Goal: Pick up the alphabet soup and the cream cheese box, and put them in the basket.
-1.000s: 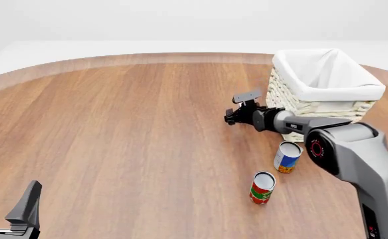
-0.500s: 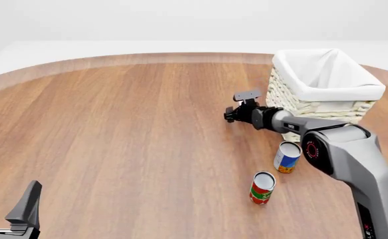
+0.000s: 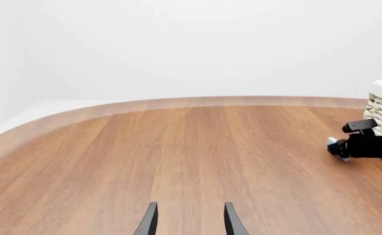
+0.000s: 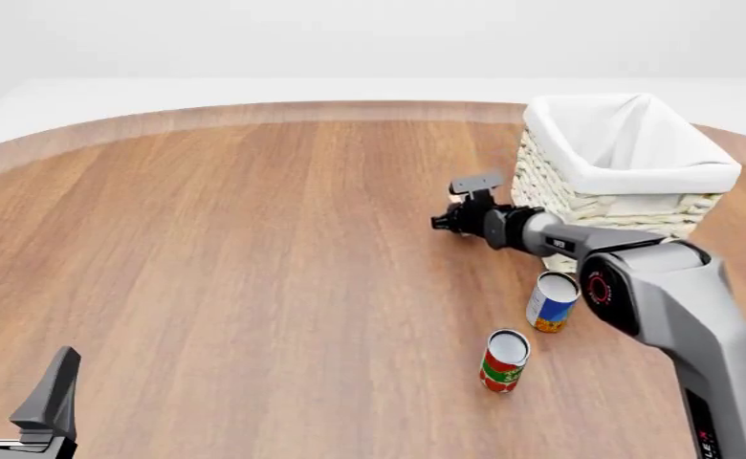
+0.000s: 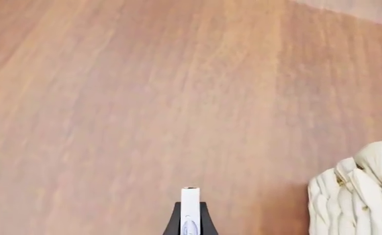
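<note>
Table: warm brown wood, lengthwise grain streaks, paler rim. Basket: cream woven wicker, white cloth lining over rim. Alphabet soup: blue and white label, orange at base, silver-white top. Other can: red and green label, pale top. Cream cheese box: white with a bit of blue. Right pincer: black; its arm grey with a red ring mark. Left pincer: black.
</note>
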